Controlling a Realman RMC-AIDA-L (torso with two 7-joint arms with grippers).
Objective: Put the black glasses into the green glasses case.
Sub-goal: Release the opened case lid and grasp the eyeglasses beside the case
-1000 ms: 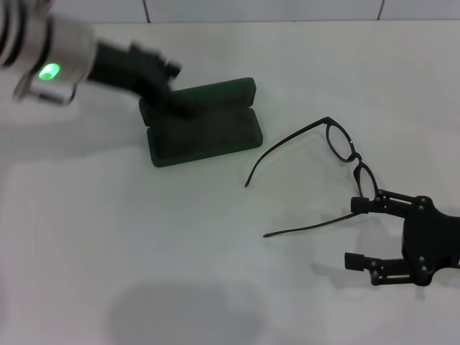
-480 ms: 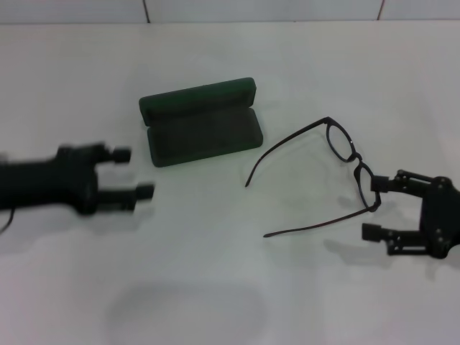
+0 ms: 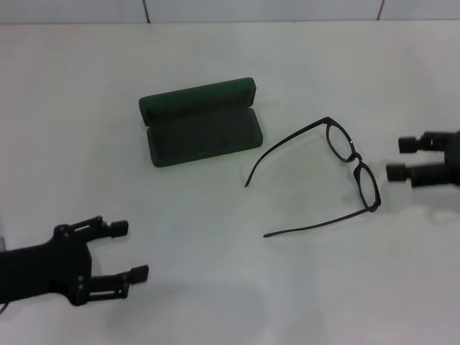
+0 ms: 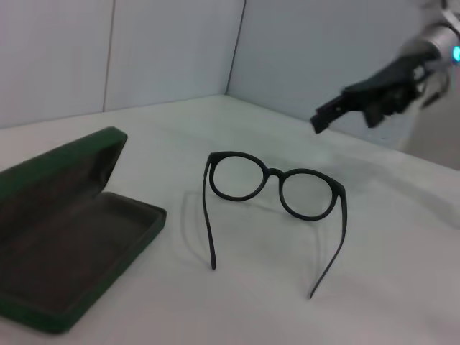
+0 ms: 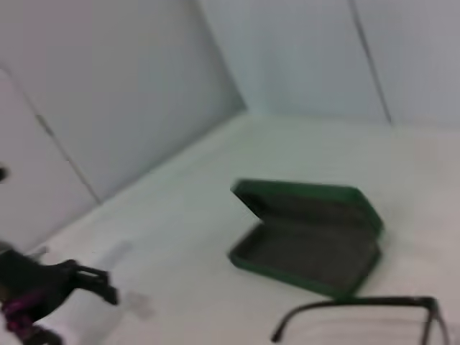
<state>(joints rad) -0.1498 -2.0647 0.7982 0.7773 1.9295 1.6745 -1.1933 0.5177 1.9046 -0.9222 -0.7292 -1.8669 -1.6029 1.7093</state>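
Black and nearest to me, my left hand (image 3: 122, 250) is hovering low at the near left of the white table (image 3: 215, 287), its two fingers spread apart and holding nothing. Farther out on the right, my right hand (image 3: 402, 158) is sitting just beyond the lenses, fingers parted and empty too, not touching the frame.

Between them the black glasses (image 3: 338, 169) are resting on the table with the temple arms unfolded. I am seeing the front of the frame run diagonally, near-right to far-left, with both temples pointing left toward the middle of the table.

Beyond those, left of centre, the green glasses case (image 3: 201, 126) is lying open, its long axis running roughly left to right, lid raised on the far side, dark lining showing. Pale wall panels are closing off the far edge.
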